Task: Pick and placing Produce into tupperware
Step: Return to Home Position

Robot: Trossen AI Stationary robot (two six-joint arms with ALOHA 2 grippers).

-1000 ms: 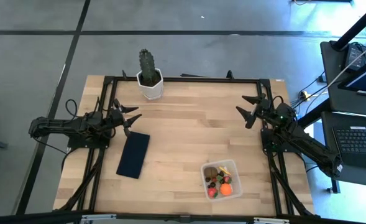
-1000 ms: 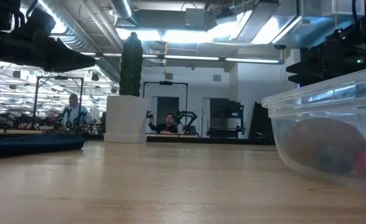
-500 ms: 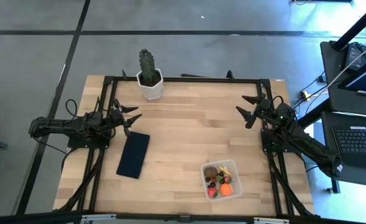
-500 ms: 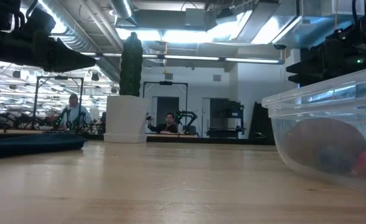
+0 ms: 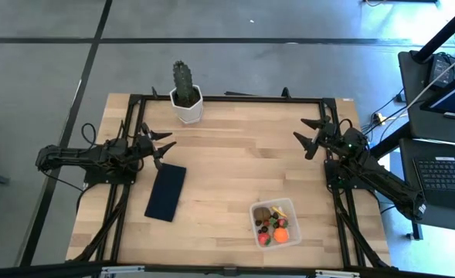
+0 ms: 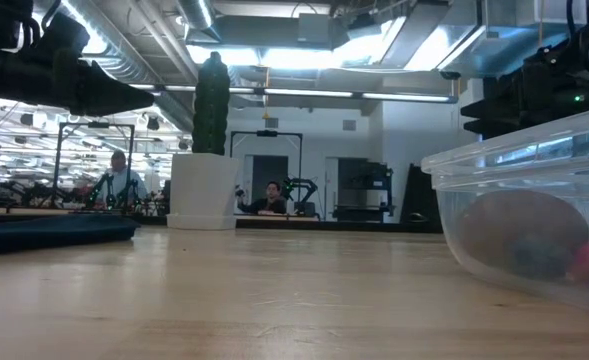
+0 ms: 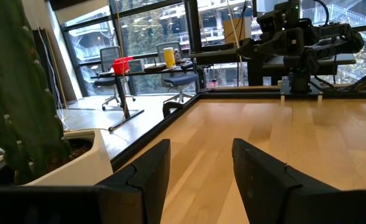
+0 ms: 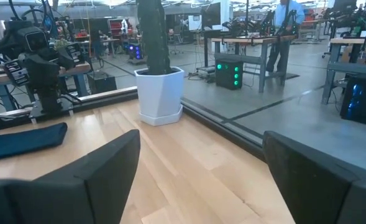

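The clear tupperware (image 5: 276,222) sits near the table's near right corner and fills the right of the low view (image 6: 534,215). Inside it lie the produce pieces: an orange ball (image 5: 281,235), red bits, a brown piece and a thin yellow piece (image 5: 280,208). My left gripper (image 5: 164,144) hangs open over the table's left side, far from the container. My right gripper (image 5: 307,135) hangs open over the far right part of the table. Both wrist views show their fingers spread with nothing between them (image 7: 198,168) (image 8: 201,168).
A green cactus in a white pot (image 5: 186,96) stands at the far edge, left of centre. A flat dark navy rectangle (image 5: 166,191) lies on the left half. A black frame rims the table. Bare wood spans the middle. People are in the room beyond.
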